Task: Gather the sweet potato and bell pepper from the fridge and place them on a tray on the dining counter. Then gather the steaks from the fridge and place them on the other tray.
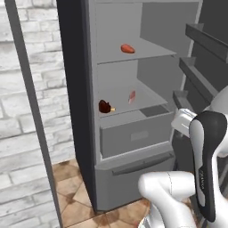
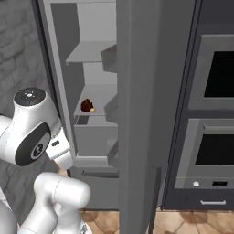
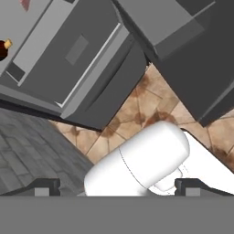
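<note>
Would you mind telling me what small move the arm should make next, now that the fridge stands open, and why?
Probably raise the open gripper toward the upper shelf of the tall grey fridge, where an elongated orange-red vegetable, likely the sweet potato, lies unobstructed. The gripper currently points down at the tiled floor and holds nothing. A dark reddish item waits on the shelf below.

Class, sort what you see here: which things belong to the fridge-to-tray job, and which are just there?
Job:
fridge, open
orange-red vegetable, upper shelf
pinkish item, lower shelf, too small to tell
gripper, open
dark red item, lower shelf

Just there:
ovens
brick wall
</note>
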